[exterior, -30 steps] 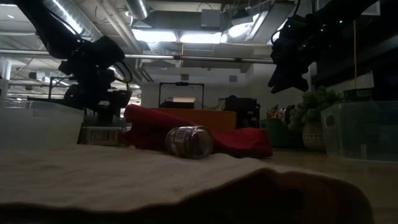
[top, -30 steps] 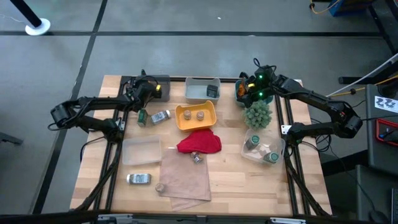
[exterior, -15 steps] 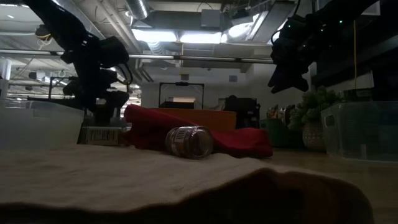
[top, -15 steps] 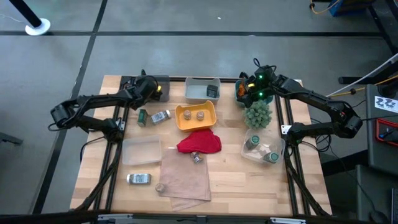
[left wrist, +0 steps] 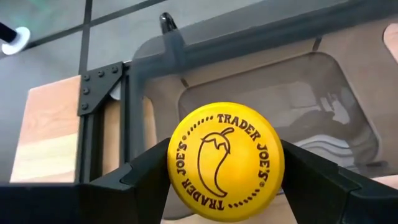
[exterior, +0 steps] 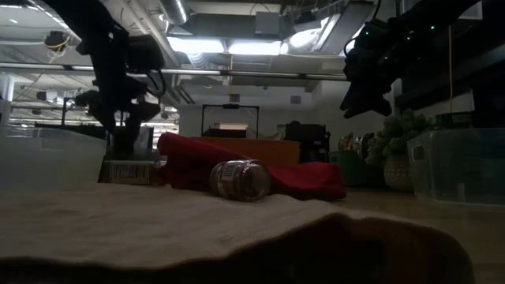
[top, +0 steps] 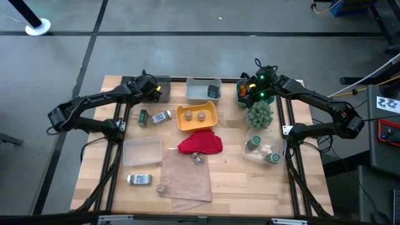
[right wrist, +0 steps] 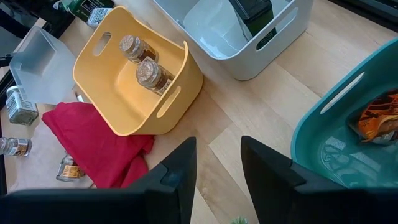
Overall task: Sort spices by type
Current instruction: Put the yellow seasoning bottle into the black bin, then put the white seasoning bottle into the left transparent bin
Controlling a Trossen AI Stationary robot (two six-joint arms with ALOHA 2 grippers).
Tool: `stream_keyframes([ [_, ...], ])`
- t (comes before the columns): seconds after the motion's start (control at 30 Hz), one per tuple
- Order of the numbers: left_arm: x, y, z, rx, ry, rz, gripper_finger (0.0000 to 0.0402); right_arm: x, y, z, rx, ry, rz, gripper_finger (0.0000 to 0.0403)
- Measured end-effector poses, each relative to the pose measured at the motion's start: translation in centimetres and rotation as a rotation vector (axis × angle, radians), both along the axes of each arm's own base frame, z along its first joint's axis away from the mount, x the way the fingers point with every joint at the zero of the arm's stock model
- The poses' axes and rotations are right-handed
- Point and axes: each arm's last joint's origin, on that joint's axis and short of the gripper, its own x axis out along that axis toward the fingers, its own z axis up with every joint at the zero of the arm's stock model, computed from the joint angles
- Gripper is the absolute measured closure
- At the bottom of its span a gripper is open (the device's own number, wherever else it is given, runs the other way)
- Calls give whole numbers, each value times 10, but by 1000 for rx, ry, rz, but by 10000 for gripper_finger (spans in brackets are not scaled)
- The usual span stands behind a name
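My left gripper point(top: 152, 88) hovers over the dark bin point(top: 164, 82) at the table's far left and is shut on the yellow-capped brown bottle point(left wrist: 226, 162). My right gripper point(right wrist: 217, 167) is open and holds nothing, above the teal bin point(right wrist: 348, 134), which has orange sachets point(right wrist: 378, 118) in it. Two tan-topped pots point(top: 197, 115) stand in the yellow basket point(top: 181, 122). A dark tin point(top: 214, 92) lies in the grey bin point(top: 199, 94). A green tin point(top: 143, 117) and a silver-capped jar point(top: 161, 117) lie on the table. Another clear jar point(exterior: 241, 180) lies by the red cloth point(top: 201, 143). My left gripper pinches the bottle between its two fingers point(left wrist: 146, 174), one on each side just below the round yellow cap point(left wrist: 226, 124). The cap faces the wrist camera. The bottle is lifted clear above the dark bin; its body is hidden behind the cap.
The fuzzy green plant point(top: 259, 115) stands near the right arm. A clear bin point(top: 265, 149) with green-lidded jars sits at the right. A tan cloth point(top: 185, 178), a clear tray point(top: 142, 151), a jar point(top: 139, 180) and a small pot point(top: 161, 187) lie toward the near edge.
My left gripper has turned and shifted slightly, over the dark bin, carrying the yellow-capped bottle with it.
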Motion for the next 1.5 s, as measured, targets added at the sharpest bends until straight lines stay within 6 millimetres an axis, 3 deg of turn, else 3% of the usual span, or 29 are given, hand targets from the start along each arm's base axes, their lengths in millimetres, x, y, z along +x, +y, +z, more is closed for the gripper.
stream_keyframes([
  [0.37, -19, -16, 32, 75, -128, -10, 147, 0, 0, 0, 0, 0, 0, 276],
  [0.53, -20, -19, 38, 103, -168, -18, 147, 0, 0, 0, 0, 0, 0, 276],
  [0.67, -16, -22, 37, 51, -199, -92, 147, 0, 0, 0, 0, 0, 0, 276],
  [0.97, 8, -45, 38, -139, -334, -511, 147, 0, 0, 0, 0, 0, 1, 276],
  [1.2, 19, -62, 35, -185, -301, -673, 147, 0, 0, 0, 0, 0, 0, 276],
  [1.5, 38, -69, 3, -249, -158, -802, 147, 0, 0, 0, 0, 0, 0, 276],
])
